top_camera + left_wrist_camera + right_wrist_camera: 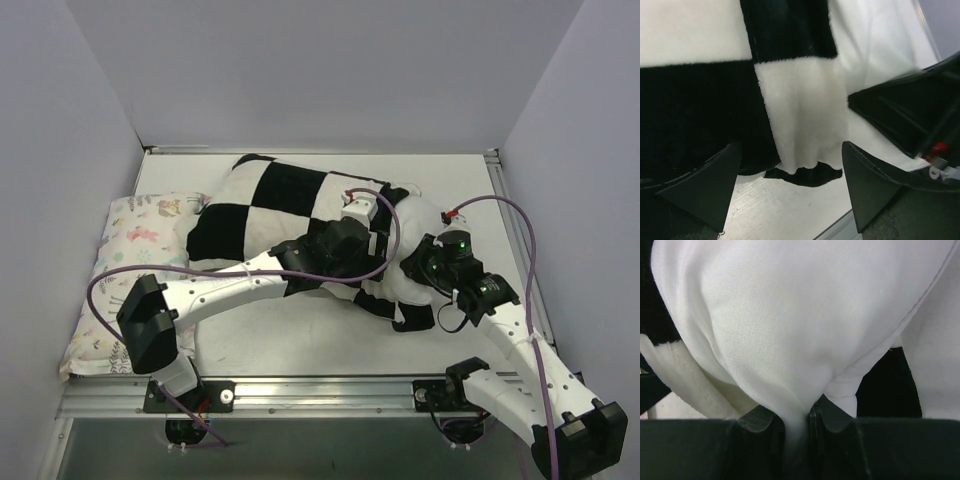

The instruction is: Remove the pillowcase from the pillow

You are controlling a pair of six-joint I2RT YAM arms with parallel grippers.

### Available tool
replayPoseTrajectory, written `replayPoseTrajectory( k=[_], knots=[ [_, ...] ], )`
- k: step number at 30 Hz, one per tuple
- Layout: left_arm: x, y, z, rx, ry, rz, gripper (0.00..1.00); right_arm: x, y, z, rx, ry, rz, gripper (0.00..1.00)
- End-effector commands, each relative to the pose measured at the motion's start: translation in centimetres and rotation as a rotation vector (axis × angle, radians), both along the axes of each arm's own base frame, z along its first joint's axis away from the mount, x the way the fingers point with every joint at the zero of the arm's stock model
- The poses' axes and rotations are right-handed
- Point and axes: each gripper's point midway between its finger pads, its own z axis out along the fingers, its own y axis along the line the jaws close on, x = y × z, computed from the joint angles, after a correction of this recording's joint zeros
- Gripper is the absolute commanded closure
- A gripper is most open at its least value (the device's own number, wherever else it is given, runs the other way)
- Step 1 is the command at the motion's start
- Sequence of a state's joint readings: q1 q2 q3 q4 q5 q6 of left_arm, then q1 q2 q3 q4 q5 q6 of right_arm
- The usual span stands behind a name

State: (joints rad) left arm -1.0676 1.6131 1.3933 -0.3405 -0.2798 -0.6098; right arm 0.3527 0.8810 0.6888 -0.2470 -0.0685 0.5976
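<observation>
The black and white checkerboard pillowcase (pixel 280 205) lies across the table's middle. The plain white pillow (pixel 420 215) bulges out of its right end. My left gripper (pixel 383 240) is open over that open end. In the left wrist view its fingers (pixel 705 185) stand wide apart around the hanging pillowcase hem (pixel 800 115), not touching it. My right gripper (pixel 418 262) is shut on a pinch of white pillow (pixel 790 315) fabric, squeezed between its jaws (pixel 797 425). Black pillowcase (pixel 887 385) shows beside that pinch.
A pastel floral-and-animal print pillow (pixel 130 240) lies along the table's left side, partly under the checkerboard pillowcase. The metal rail (pixel 330 390) runs along the near edge. The right arm (pixel 910 115) shows close on the right of the left wrist view. Walls close in the table.
</observation>
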Motion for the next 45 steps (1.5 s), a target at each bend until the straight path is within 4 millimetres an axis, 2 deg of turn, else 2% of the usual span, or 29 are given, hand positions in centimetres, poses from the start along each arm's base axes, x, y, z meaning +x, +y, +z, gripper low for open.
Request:
replayPoseTrajectory(
  k=[1,3,5,6,7,8,10,11,13,14,17,18,20,21,22,23,25,27,28,29,31,32,33,34,35,36,38,42,45],
  knots=[
    [1.0,-0.8,-0.7,-0.015,-0.02,0.038,0.11,1.0,-0.3,2.9,-0.005,-0.065,-0.01,1.0],
    [1.7,0.3,-1.3,0.019,-0.038,0.089,0.16,1.0,-0.6,3.1,-0.019,-0.065,-0.016,1.0],
    [2.5,2.3,-1.8,0.074,-0.057,0.171,0.36,1.0,-0.8,3.6,-0.023,-0.069,-0.021,1.0],
    [2.7,3.2,-1.2,0.083,-0.071,0.2,0.5,1.1,-0.9,3.8,-0.024,-0.071,-0.025,1.0],
    [3.2,4.7,-1.5,0.124,-0.073,0.235,0.61,1.3,-1.1,4.4,-0.021,-0.08,-0.032,1.0],
    [3.7,5.8,-1.3,0.14,-0.084,0.27,0.82,1.3,-1.3,4.5,-0.022,-0.072,-0.038,1.0],
    [4.5,8.4,-1.2,0.16,-0.084,0.319,0.96,1.6,-1.9,5.1,-0.012,-0.076,-0.058,1.0],
    [5.8,10.3,-1.2,0.162,-0.073,0.371,1.0,1.7,-2.2,5.9,-0.005,-0.089,-0.066,1.0],
    [6.4,12.7,-1.3,0.155,-0.059,0.412,1.0,2.0,-2.6,7.0,0.016,-0.101,-0.077,1.0],
    [7.6,14.9,-1.4,0.161,-0.054,0.469,1.0,2.2,-3.3,7.8,0.02,-0.112,-0.102,1.0],
    [8.5,19.9,-0.7,0.192,-0.071,0.62,1.0,2.6,-4.8,8.7,0.018,-0.11,-0.155,1.0],
    [9.0,22.6,-0.2,0.195,-0.067,0.694,1.0,2.8,-5.1,9.6,0.027,-0.123,-0.169,1.0],
    [9.0,25.4,-0.8,0.172,-0.044,0.786,1.0,3.1,-5.9,9.9,0.053,-0.118,-0.199,1.0],
    [9.3,28.0,-0.5,0.144,-0.041,0.863,1.0,3.2,-6.1,10.2,0.063,-0.124,-0.205,1.0],
    [9.5,28.7,-0.6,0.103,-0.036,0.893,1.0,3.3,-6.3,10.4,0.072,-0.125,-0.21,1.0],
    [9.2,29.0,-2.1,0.098,0.002,0.886,1.0,3.5,-6.3,10.3,0.078,-0.117,-0.216,1.0],
    [9.5,28.1,-2.9,0.074,0.022,0.847,1.0,3.6,-6.3,10.4,0.088,-0.116,-0.214,1.0],
    [8.9,26.2,-5.0,0.082,0.074,0.782,1.0,3.7,-6.0,9.9,0.095,-0.104,-0.198,1.0],
    [8.2,24.5,-5.7,0.079,0.087,0.735,1.0,3.6,-6.0,9.0,0.09,-0.085,-0.193,1.0],
    [7.4,23.8,-7.4,0.091,0.11,0.706,1.0,3.6,-5.9,8.4,0.088,-0.076,-0.19,1.0],
    [6.1,21.1,-8.2,0.047,0.109,0.631,1.0,3.2,-6.0,6.5,0.074,-0.039,-0.188,1.0],
    [5.6,20.5,-8.6,0.04,0.11,0.616,1.0,3.1,-6.0,6.3,0.07,-0.042,-0.183,1.0],
    [5.0,20.3,-9.4,0.034,0.118,0.605,1.0,2.9,-6.0,6.2,0.062,-0.044,-0.173,0.91],
    [4.5,19.9,-9.7,0.034,0.121,0.592,1.0,2.8,-6.1,6.2,0.048,-0.054,-0.166,0.77],
    [3.9,19.3,-10.0,0.034,0.123,0.57,1.0,2.6,-6.2,6.7,0.047,-0.071,-0.167,0.45],
    [3.3,19.2,-10.6,0.037,0.134,0.562,1.0,2.5,-6.4,7.1,0.037,-0.081,-0.168,0.34],
    [2.5,18.4,-10.9,0.033,0.136,0.53,1.0,2.2,-6.6,8.5,0.029,-0.111,-0.174,0.18],
    [1.6,17.6,-11.4,0.026,0.145,0.499,1.0,2.2,-6.5,10.2,0.048,-0.147,-0.188,0.07],
    [0.8,17.0,-11.8,0.034,0.149,0.473,1.0,3.7,-5.6,9.8,0.068,-0.102,-0.143,0.05]
  ],
)
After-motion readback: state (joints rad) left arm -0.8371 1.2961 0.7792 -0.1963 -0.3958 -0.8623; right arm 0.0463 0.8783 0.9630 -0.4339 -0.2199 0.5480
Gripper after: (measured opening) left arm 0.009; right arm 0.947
